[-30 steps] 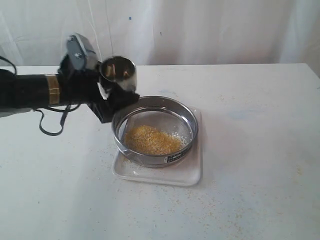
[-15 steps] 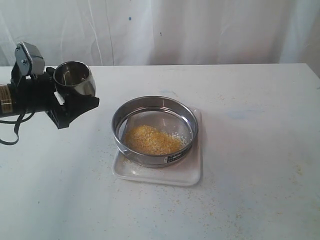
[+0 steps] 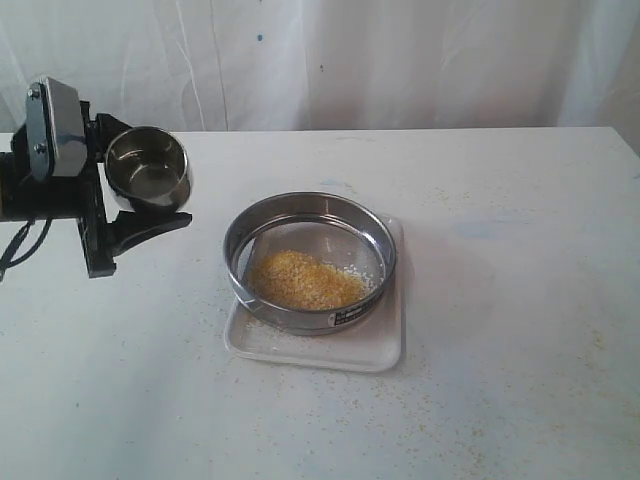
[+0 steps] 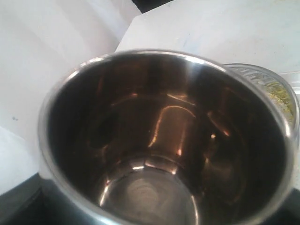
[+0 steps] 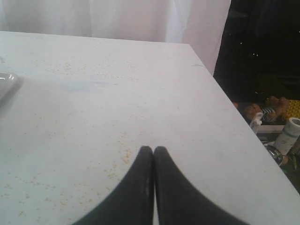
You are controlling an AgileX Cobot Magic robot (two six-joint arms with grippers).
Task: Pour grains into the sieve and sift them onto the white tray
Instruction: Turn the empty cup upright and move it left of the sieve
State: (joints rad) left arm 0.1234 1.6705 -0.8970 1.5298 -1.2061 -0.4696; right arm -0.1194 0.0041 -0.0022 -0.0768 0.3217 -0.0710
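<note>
Far left, I see the left gripper (image 3: 138, 216) clasping a small rounded steel cup (image 3: 150, 172) upright; centre, yellow-golden grains (image 3: 300, 281) lie in the round steel sieve (image 3: 288, 317) on the square white tray (image 3: 345, 353).

The exterior view looks obliquely down across the tabletop (image 3: 500, 300). The left wrist view sits close above the steel cup (image 4: 154, 154), sharing the sieve (image 4: 267, 82) with the exterior view. The right wrist view skims low over a tabletop corner.
</note>
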